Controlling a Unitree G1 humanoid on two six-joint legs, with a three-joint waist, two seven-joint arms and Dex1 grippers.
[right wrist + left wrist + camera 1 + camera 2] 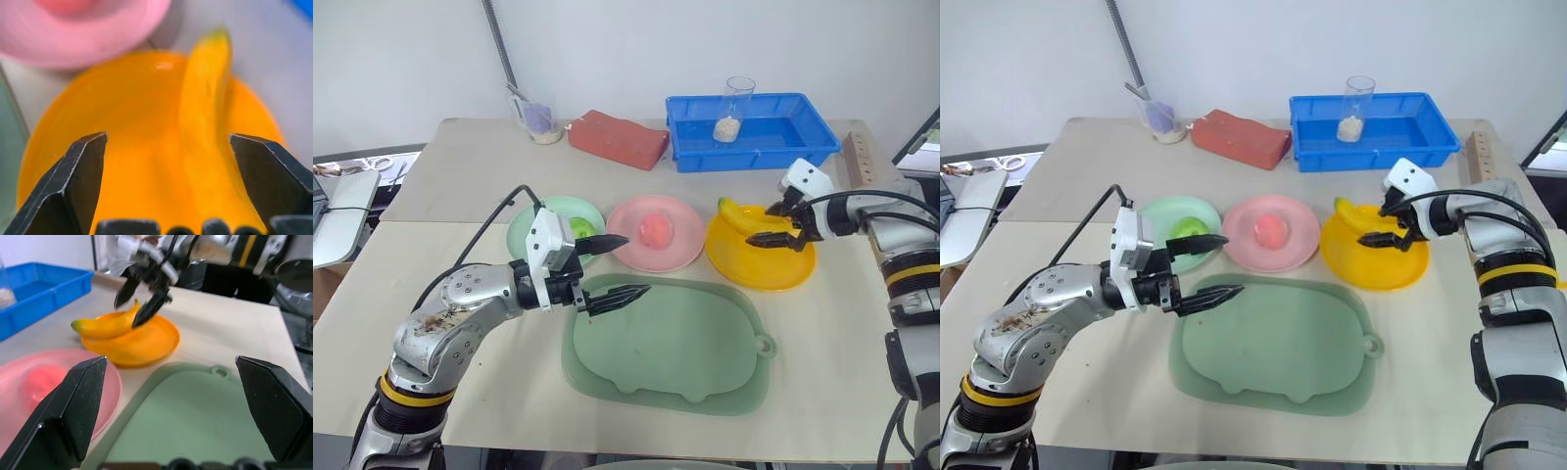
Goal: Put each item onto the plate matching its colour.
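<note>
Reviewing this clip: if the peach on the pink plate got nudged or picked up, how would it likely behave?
The peach looks round with no flat base, so a nudge would probably roll it, though the pink plate has a raised rim that may stop it. It looks like a small toy fruit, so likely light and stiff. Its smooth curved skin could slip from a narrow two-finger pinch.

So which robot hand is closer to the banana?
The right. The right gripper hangs open just above the banana on the yellow plate. The left gripper is far off, between the green plate and the tray.
</note>
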